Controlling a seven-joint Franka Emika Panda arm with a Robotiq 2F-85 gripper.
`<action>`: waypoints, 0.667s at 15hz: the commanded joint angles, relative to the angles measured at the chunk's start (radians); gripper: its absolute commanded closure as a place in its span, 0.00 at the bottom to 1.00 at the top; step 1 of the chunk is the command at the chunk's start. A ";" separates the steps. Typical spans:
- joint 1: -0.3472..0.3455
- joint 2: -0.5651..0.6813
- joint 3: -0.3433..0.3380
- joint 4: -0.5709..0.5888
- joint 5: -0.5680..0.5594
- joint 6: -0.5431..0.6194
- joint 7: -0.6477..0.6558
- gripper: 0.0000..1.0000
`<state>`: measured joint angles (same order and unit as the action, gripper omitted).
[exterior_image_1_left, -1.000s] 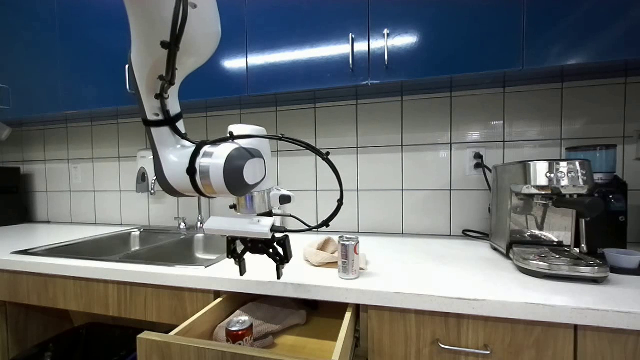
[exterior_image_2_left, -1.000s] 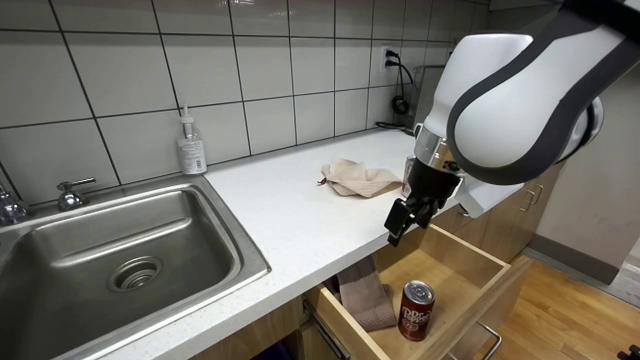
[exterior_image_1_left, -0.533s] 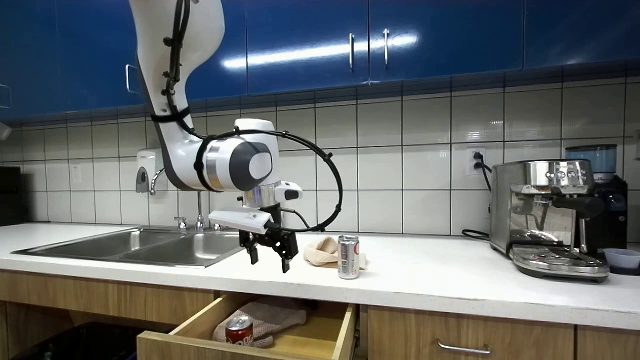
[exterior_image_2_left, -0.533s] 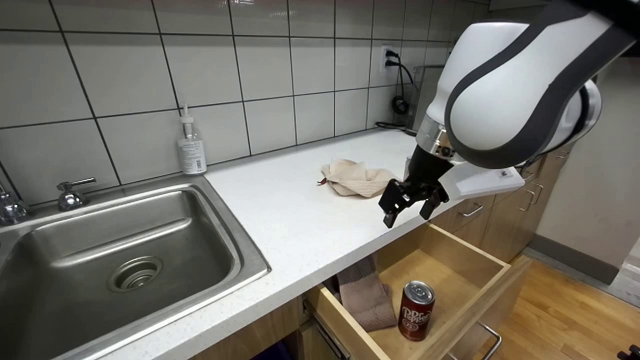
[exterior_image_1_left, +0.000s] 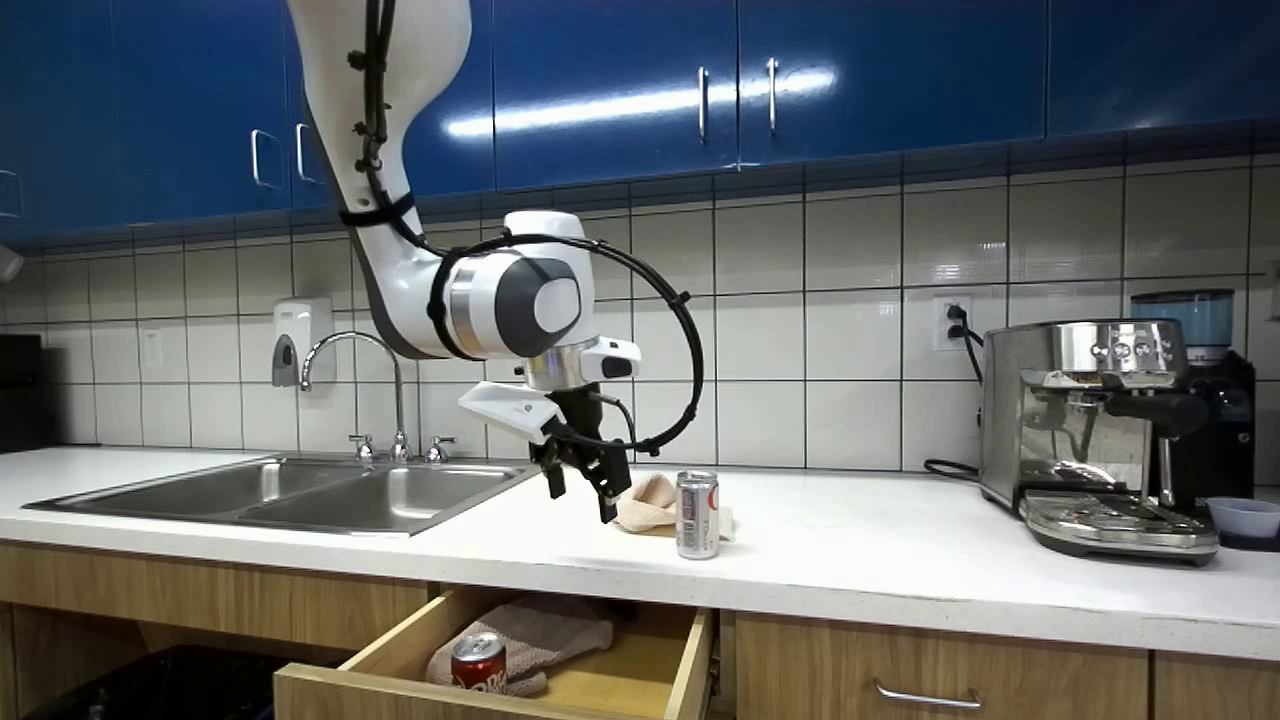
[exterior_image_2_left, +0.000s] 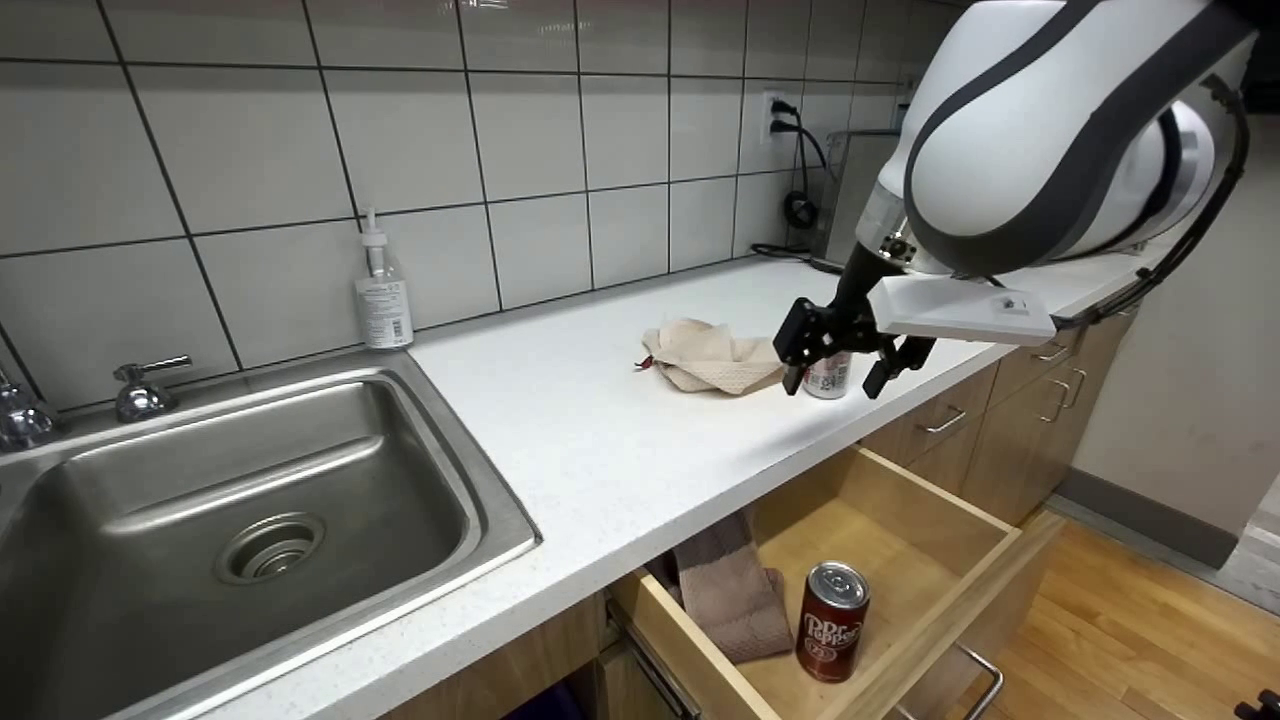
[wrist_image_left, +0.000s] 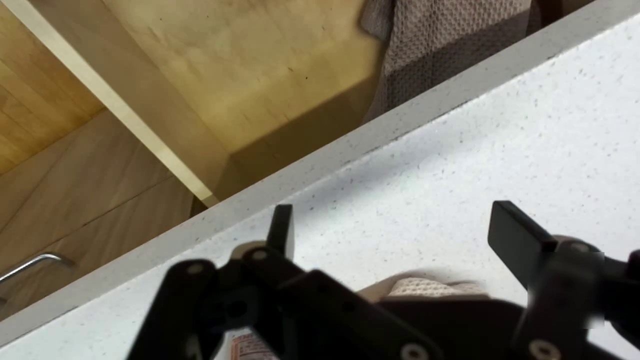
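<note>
My gripper (exterior_image_1_left: 582, 500) hangs above the white counter near its front edge, open, with nothing between its fingers (wrist_image_left: 520, 235). Closest to it are an upright silver can (exterior_image_1_left: 697, 515) and a crumpled beige cloth (exterior_image_2_left: 715, 357), both on the counter; the gripper appears apart from them. In the wrist view, the gripper partly covers the cloth (wrist_image_left: 425, 287) and the can (wrist_image_left: 250, 347) at the bottom. Below the counter, a pulled-out wooden drawer (exterior_image_2_left: 900, 520) holds an upright red Dr Pepper can (exterior_image_2_left: 833, 620) and a brownish cloth (exterior_image_2_left: 735, 590).
A steel double sink (exterior_image_1_left: 390, 497) with a faucet (exterior_image_1_left: 400, 400) lies beside the arm. An espresso machine (exterior_image_1_left: 1090, 430) and a grinder stand farther along the counter. A soap bottle (exterior_image_2_left: 383, 300) is against the tiles. Blue cabinets (exterior_image_1_left: 620, 90) hang overhead.
The arm has moved toward the silver can and the cloth and risen somewhat, the gripper turning on the way. The jaws stay open. The cans, cloths and drawer have not moved.
</note>
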<state>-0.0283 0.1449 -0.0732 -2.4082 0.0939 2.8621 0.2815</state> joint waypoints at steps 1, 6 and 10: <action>0.004 -0.033 -0.029 0.034 -0.016 -0.082 0.070 0.00; -0.004 -0.038 -0.057 0.099 -0.045 -0.179 0.108 0.00; -0.015 -0.033 -0.069 0.148 -0.044 -0.247 0.116 0.00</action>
<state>-0.0312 0.1253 -0.1361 -2.3000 0.0742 2.6981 0.3600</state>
